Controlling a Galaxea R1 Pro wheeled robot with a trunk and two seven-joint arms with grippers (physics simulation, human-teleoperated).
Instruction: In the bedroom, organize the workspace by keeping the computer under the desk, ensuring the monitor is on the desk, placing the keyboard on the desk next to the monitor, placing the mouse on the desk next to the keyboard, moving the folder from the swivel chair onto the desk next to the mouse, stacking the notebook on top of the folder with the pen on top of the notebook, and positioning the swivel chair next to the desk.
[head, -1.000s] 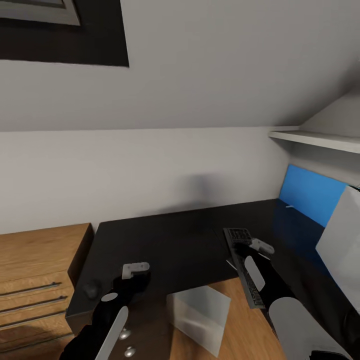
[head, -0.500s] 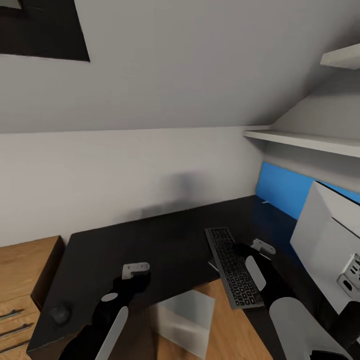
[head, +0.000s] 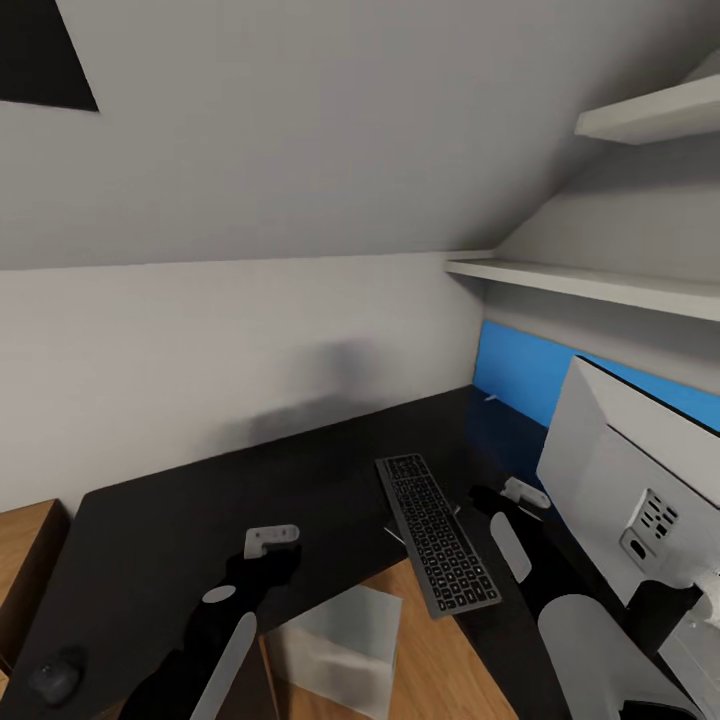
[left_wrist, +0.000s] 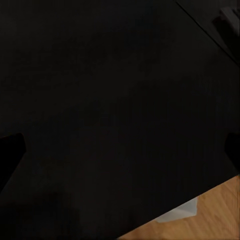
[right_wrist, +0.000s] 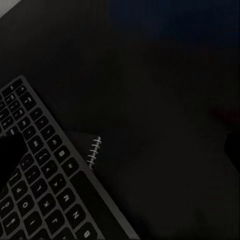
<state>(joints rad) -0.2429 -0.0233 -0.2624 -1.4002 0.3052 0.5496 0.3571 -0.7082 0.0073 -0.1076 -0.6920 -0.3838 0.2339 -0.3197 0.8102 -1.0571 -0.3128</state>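
Head view looks down over a desk (head: 300, 480) with a glossy black top that runs along a white wall and turns at the corner, where a blue panel (head: 520, 385) stands behind it. On the top, near the corner, lies the keyboard (head: 435, 533), set at an angle with its near end reaching the desk's inner edge. Something thin with a white spiral edge, maybe the notebook (right_wrist: 94, 151), pokes out from under the keyboard's side; what it is cannot be made out for sure. To the right of the keyboard stands the monitor (head: 625, 480), seen from its pale grey back, on the desk in front of the blue panel. The mouse (head: 55, 680) sits far off at the desk's left end, near the edge and well apart from the keyboard. Below the inner edge, over the wooden floor (head: 440, 670), a light grey box shows, the computer (head: 335, 650), partly under the desk top. Two white shelves (head: 600, 285) hang on the right wall. The left gripper (head: 270, 540) hovers over the desk's near edge and the right gripper (head: 525, 493) hangs between keyboard and monitor; neither holds anything, but whether their fingers are spread cannot be told.
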